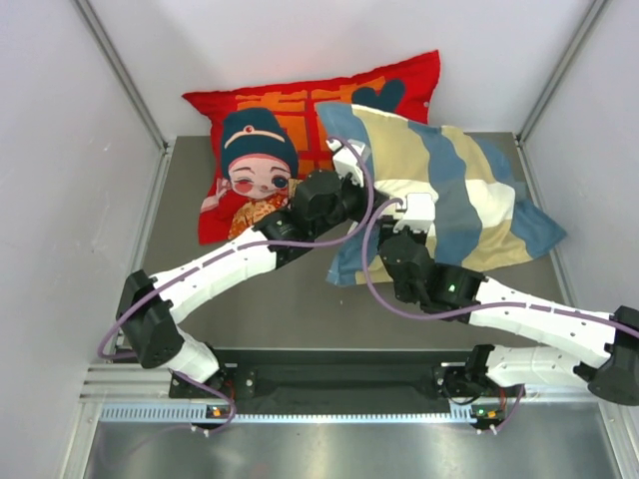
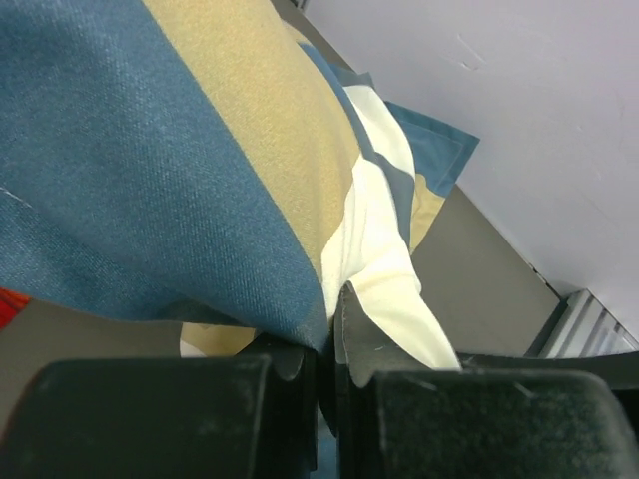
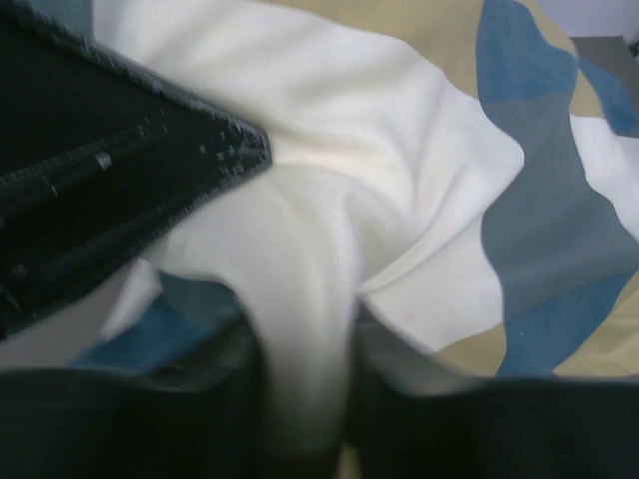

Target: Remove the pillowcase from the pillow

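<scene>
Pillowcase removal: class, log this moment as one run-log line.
left gripper: shut on pillowcase | right gripper: closed on cream fold | pillow: not visible

The blue-tan-cream striped pillowcase (image 1: 449,190) lies rumpled and bulging at far right, pillow seemingly inside.

The only sign is one large orange Chinese-style character on the red cartoon-figure cushion (image 1: 300,105), toward eleven o'clock. It is half hidden and cannot be read in full.

Grey table (image 1: 260,309), red cushion (image 1: 270,130) at back, pillowcase (image 1: 459,190) at right
</scene>
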### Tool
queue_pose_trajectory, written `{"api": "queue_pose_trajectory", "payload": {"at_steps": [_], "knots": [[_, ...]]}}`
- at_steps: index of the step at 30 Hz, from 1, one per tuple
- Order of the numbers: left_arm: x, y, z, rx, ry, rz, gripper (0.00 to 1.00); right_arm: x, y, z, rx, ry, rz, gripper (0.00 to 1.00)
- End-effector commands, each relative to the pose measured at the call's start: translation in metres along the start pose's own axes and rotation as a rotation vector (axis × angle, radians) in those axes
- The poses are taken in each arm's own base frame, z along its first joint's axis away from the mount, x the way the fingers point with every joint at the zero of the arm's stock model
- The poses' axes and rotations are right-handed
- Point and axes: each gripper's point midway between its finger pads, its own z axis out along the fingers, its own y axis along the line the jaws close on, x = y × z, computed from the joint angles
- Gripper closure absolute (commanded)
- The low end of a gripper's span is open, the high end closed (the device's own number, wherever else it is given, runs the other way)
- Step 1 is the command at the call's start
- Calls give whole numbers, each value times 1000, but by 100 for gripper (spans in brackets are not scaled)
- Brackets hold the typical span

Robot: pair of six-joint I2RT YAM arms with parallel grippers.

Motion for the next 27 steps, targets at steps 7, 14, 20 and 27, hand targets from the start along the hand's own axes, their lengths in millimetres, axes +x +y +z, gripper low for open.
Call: {"api": "queue_pose_trajectory", "payload": {"at_steps": [7,14,20,27], "knots": [[-139,-53,-82,133,-368,11,29,-23,2,-5,-34,-7,-41,100],[-170,13,-177,-221,-520,50,14,-69,50,-5,-201,-46,-30,100],[-175,60,-265,-466,-603,41,12,-111,149,-8,-478,-73,29,100],[-176,78,-320,-551,-673,6,13,-193,265,-65,-877,-202,150,100]]}}
